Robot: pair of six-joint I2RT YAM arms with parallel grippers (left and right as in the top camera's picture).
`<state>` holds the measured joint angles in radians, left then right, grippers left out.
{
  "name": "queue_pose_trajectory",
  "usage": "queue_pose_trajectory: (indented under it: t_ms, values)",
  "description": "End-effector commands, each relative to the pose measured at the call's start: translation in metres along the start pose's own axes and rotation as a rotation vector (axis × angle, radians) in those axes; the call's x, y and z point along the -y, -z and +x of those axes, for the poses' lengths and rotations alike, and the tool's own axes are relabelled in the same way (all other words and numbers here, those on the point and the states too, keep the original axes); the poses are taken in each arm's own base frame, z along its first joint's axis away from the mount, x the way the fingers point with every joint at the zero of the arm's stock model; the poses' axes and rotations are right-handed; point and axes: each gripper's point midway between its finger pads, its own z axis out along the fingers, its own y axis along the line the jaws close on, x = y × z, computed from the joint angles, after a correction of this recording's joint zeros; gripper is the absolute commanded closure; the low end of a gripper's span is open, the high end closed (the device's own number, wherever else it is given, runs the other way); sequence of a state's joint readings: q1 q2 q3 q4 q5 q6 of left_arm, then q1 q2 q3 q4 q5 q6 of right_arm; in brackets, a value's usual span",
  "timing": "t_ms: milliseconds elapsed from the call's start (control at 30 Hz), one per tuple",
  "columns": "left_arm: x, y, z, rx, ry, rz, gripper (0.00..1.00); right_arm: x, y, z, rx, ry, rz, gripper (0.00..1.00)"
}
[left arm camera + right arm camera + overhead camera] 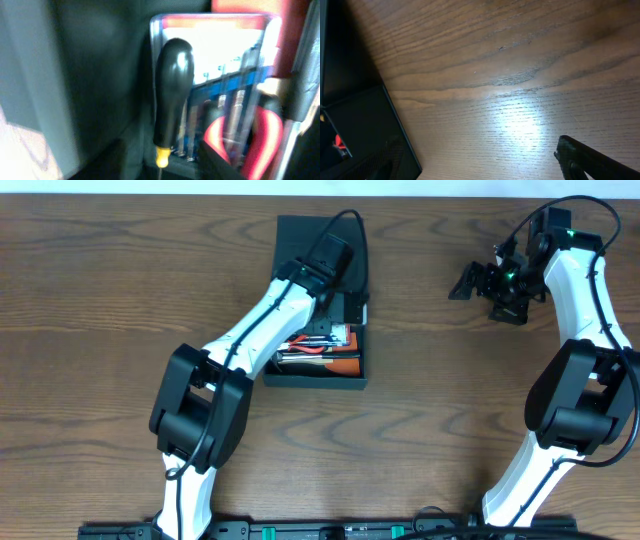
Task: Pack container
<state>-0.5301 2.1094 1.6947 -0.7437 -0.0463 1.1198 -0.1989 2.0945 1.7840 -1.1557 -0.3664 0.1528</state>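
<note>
1. Container: dark teal-green, matte, rigid box, roughly square in plan.
2. State: open. The flap lid is folded back and slopes down to the table, joined to the tray's 12 o'clock edge. Much of the hinge line is covered from above.
3. Pose: resting on its base, opening upward, turned slightly off square with the table edge.
4. Position: just toward 12 o'clock from the table's centre in the overhead view. The tray is at the 6 o'clock end and the lid at the 12 o'clock end.
5. Fill: the tray holds tools, lying lengthwise from 9 to 3 o'clock. Its dark inner wall shows beside them in the left wrist view.
</note>
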Motion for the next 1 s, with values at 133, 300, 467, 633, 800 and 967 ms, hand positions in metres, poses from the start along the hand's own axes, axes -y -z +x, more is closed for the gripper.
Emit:
queue_pose_trajectory:
  t_ms: [133, 300, 467, 633, 800, 967]
  values:
    - [-0.03, 0.047, 0.002, 0.047, 0.33, -0.116, 0.02, -0.003, -0.006, 0.001, -0.012, -0.001, -0.003, 0.01]
    - [-0.052, 0.119, 0.011, 0.154, 0.561, -0.226, 0.02, -0.005, -0.006, -0.006, 0.016, 0.01, -0.01, 0.01]
    - [-0.067, 0.196, 0.043, 0.245, 0.71, -0.347, 0.02, -0.014, -0.005, -0.006, 0.017, 0.067, -0.059, 0.22]
    - [-0.056, 0.245, 0.097, 0.229, 0.834, -0.397, 0.02, -0.017, -0.004, -0.007, 0.021, 0.094, -0.074, 0.17]
    - [-0.032, 0.237, 0.149, 0.189, 0.965, -0.253, 0.34, -0.062, -0.003, -0.008, 0.045, 0.245, -0.269, 0.57]
    - [-0.043, 0.208, 0.153, 0.424, 1.081, -0.01, 0.94, -0.113, -0.005, -0.03, 0.147, 0.247, -0.372, 0.99]
